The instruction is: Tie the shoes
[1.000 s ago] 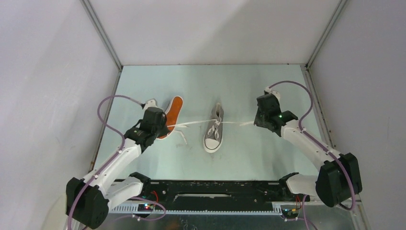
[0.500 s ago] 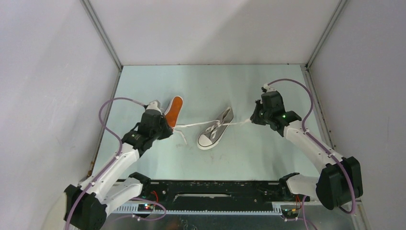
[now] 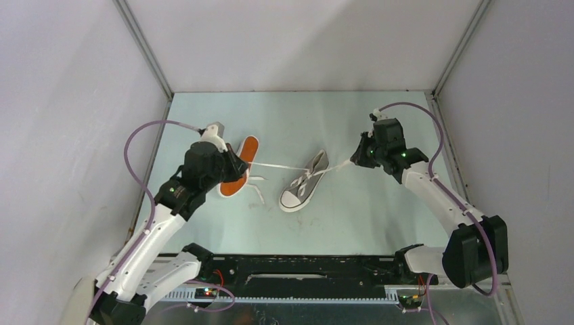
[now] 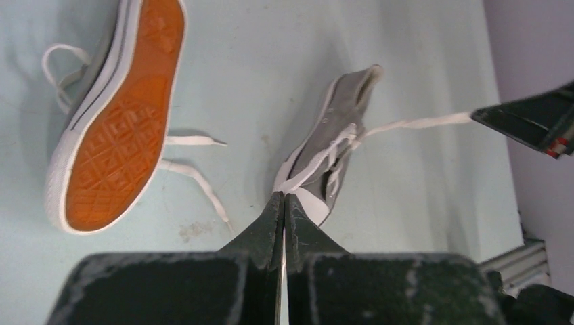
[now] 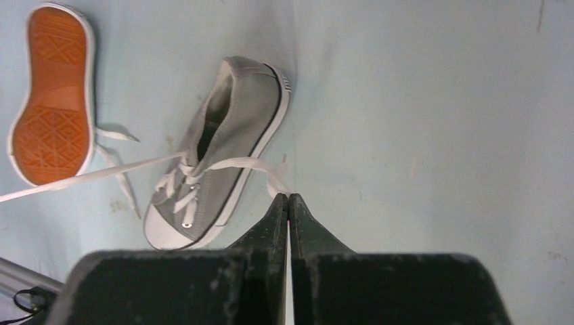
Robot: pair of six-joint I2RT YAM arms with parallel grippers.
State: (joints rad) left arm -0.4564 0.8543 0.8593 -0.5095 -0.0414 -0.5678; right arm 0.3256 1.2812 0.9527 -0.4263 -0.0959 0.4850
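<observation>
Both arms reach out well above the desk (image 3: 352, 217), one on each side of the grey shoe (image 3: 304, 185) sitting mid-desk. The left arm (image 3: 177, 198) has its jaws pinched tight on one end of the lace (image 3: 279, 166), the right arm (image 3: 425, 186) on the other end, which hangs a little slack. The other shoe (image 3: 239, 166) lies sole-up just left of it.

The grey shoe (image 3: 304, 183) is swinging round, its toe turning from the near side toward the near left, dragged by its laces (image 3: 277, 166). The left gripper (image 4: 283, 198) is rising and drifting farther off, and the right gripper (image 5: 288, 198) is edging farther away too.
</observation>
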